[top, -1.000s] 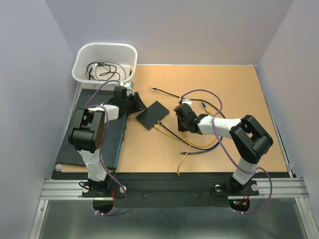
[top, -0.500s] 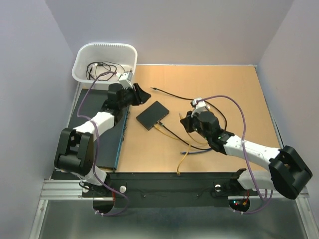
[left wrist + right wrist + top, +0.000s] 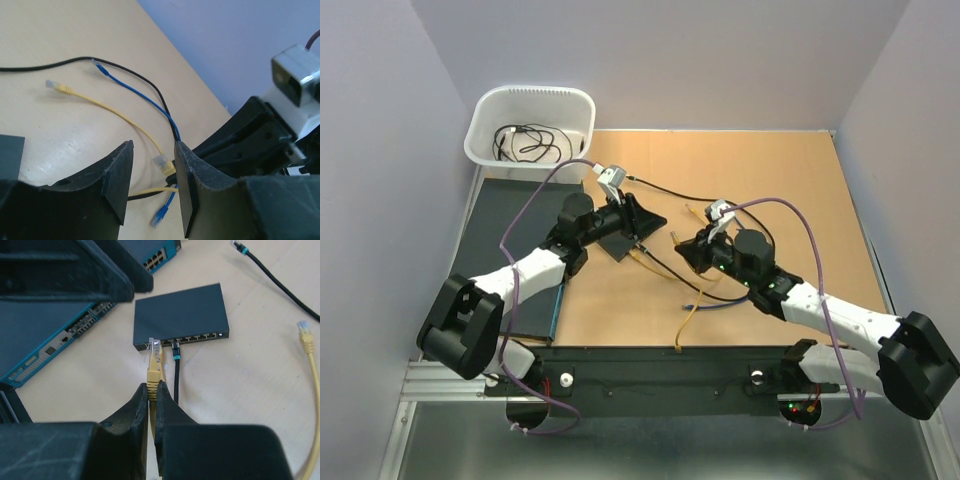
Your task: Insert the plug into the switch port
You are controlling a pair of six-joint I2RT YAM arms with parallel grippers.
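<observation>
The switch is a flat black box with a row of ports along its near edge. In the top view my left gripper partly covers the switch. My right gripper is shut on a yellow plug. The plug's clear tip points at the left end of the port row, but is still high above it. A black cable with a teal boot sits in a port beside it. My left gripper is open and empty, hovering over the switch's far end.
A large teal-edged black device lies at the left. A white bin with cables stands at the back left. Loose black, blue and yellow cables lie right of the switch. A loose yellow plug lies at the right.
My left arm has swung right from beside the bin to over the switch. My right arm has lifted the yellow plug high above the table.
</observation>
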